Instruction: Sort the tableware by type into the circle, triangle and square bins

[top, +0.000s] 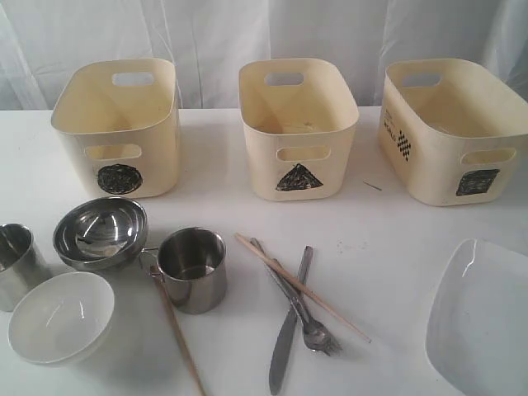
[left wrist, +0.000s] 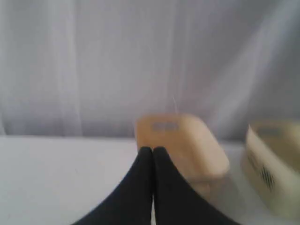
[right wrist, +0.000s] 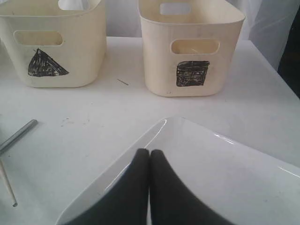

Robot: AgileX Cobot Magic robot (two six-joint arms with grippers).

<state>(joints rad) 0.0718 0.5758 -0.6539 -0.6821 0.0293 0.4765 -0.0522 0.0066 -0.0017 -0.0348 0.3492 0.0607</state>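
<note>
A white table [top: 388, 231], one thin sliver [top: 373, 186] on it, fronts a pale curtain [top: 214, 33]

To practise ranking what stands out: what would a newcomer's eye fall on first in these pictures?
Three cream tubs line the back of the table: the circle bin left, the triangle bin middle, the square bin right. At front left a steel bowl sits between a left cup and a right cup, a white bowl before them; a knife, fork and chopstick lie crossed mid-table, and a large white plate fills the near right corner.
</note>
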